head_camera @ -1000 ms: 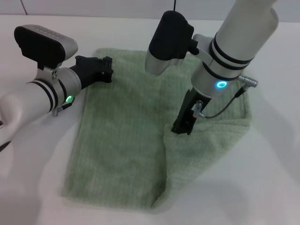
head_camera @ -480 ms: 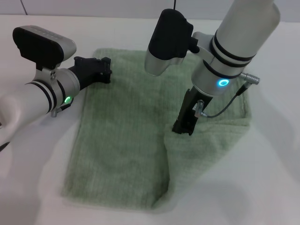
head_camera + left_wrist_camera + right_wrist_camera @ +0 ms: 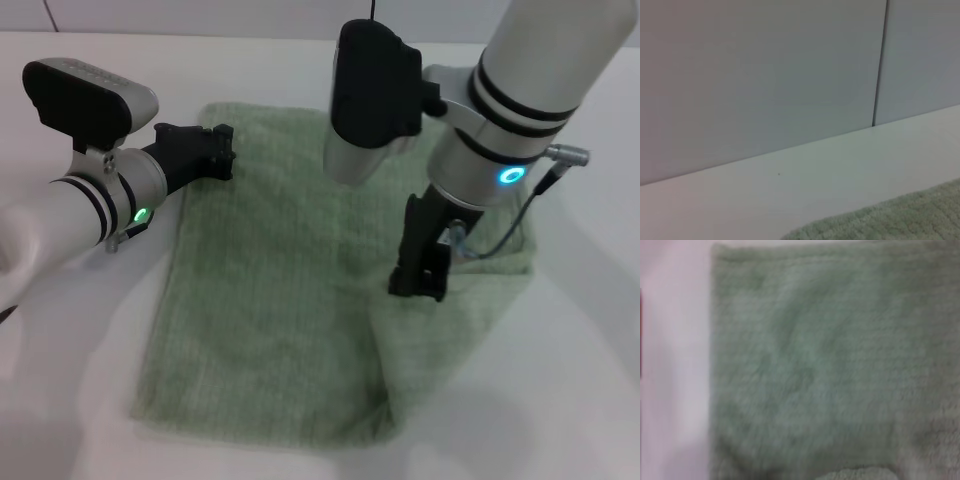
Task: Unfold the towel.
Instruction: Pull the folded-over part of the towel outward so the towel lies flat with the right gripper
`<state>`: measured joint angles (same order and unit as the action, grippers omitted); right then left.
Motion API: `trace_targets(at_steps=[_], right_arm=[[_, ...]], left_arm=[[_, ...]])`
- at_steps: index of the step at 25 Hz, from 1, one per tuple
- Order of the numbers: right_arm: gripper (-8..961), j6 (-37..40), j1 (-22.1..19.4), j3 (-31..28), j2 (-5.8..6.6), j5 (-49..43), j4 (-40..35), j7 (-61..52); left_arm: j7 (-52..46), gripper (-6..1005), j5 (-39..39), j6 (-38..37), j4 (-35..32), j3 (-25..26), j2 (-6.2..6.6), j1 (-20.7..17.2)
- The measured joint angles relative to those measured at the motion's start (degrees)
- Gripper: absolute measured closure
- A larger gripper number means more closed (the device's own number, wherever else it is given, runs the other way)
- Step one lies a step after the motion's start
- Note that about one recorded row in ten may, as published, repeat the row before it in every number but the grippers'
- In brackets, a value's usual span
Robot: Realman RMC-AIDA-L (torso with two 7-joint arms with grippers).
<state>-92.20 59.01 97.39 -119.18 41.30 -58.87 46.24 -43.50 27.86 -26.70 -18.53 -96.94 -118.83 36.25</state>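
The pale green towel lies on the white table, with its right part still folded over as a flap. My right gripper points down at the flap's inner edge and is shut on the towel there. My left gripper sits at the towel's far left corner, low over the cloth. The right wrist view is filled with the towel's ribbed surface. The left wrist view shows only a strip of the towel's edge.
The white table shows bare around the towel on all sides. A grey wall with a vertical seam stands behind the table's far edge. A cable loops from my right wrist above the flap.
My right gripper has moved to the right and slightly toward me, drawing the flap's edge with it, so more of the lower layer shows. The left arm has barely moved.
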Motion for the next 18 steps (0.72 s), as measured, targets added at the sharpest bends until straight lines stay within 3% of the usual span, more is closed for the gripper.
trace_targets(at_steps=[9, 18], right_arm=[[942, -10.08, -0.9, 1.68, 0.0, -2.49, -9.46, -0.46], [941, -11.67, 0.54, 6.03, -0.05, -1.28, -9.82, -1.42]], left_arm=[[0.02, 1000, 0.0, -0.07, -0.1, -0.09, 0.09, -0.11], [0.02, 1000, 0.0, -0.11, -1.41, -0.32, 0.09, -0.8]])
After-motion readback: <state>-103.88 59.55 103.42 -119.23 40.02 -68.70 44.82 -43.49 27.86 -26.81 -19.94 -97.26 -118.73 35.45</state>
